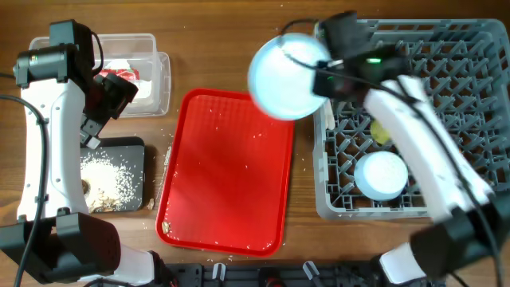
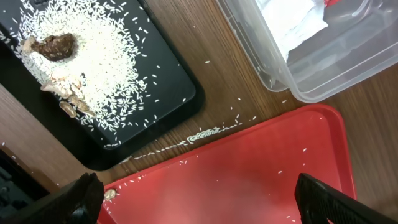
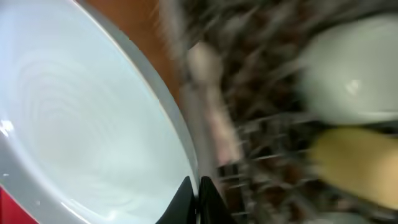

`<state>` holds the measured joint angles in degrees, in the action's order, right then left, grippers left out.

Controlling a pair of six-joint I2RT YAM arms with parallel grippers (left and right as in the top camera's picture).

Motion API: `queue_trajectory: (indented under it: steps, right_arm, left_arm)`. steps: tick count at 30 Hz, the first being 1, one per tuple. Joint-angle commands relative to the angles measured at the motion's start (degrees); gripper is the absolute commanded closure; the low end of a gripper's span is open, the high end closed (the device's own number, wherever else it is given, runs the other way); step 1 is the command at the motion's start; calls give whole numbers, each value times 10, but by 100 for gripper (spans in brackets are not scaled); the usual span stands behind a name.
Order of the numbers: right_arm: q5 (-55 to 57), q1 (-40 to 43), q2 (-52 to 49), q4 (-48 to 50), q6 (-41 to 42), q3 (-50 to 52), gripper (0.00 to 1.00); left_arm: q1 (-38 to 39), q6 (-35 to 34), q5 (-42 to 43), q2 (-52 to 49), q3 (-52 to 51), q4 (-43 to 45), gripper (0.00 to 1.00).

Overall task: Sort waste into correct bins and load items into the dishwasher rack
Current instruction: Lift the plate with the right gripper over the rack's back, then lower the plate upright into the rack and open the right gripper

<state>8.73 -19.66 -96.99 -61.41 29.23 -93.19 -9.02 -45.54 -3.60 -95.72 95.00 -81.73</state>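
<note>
While R gripper (image 3: 198, 198) pinches light blue plate (image 1: 285, 77) by rim at rack (image 1: 466, 48) L edge, unslotted: pale bowl (image 1: 381, 175), yellow cup (image 1: 380, 132) racked; napkins (image 1: 131, 84) in clear tub (image 1: 162, 88); scraps (image 2: 57, 46) in black tray (image 1: 134, 147). L gripper (image 2: 202, 200) spread wide, empty.

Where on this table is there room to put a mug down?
The red serving tray is nearly bare, bordered by the black tray and the dishwasher rack; the light blue plate hangs over its far right corner. The rack's far right rows look free. The left is crowded: clear tub, black tray, left arm.
</note>
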Motion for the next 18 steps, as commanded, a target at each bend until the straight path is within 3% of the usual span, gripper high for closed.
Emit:
queue_trajectory:
  steps: [1, 9, 18]
  right_arm:
    - [155, 61, 42, -20, 43, -9, 96]
    - [368, 94, 13, 10, 59, 3, 96]
    - [373, 83, -49, 38, 59, 3, 96]
  left_arm:
    - [-3, 1, -8, 0, 2, -2, 0]
    - [-3, 1, -8, 0, 2, -2, 0]
    - [-3, 1, -8, 0, 2, -2, 0]
